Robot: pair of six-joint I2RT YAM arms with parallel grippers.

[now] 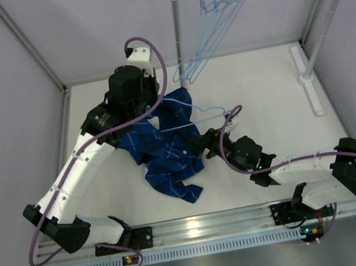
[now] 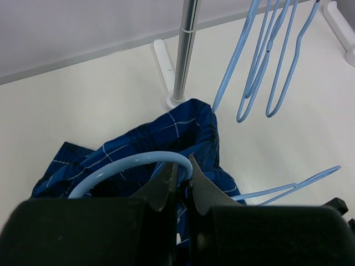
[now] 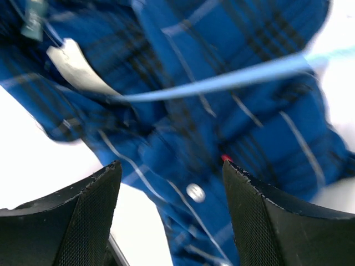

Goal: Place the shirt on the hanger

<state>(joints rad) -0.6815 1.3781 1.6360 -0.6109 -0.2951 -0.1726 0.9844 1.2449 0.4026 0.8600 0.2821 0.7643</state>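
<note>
Because I am pinching the thin pale-blue wire hanger (image 2: pixel 125 165) by a curved stretch in my narrowed left hand (image 2: pixel 180 173), its frame is held steady above the crumpled dark blue plaid shirt (image 1: pixel 164 150) on the white table (image 1: pixel 263 90). My right hand (image 3: pixel 171 166) is hovering wide open just above the cloth near a white button, probably readying to grasp the wire.

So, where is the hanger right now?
The hanger is held up above the shirt, near the middle of the top view; the left gripper pinches its curved end.
</note>
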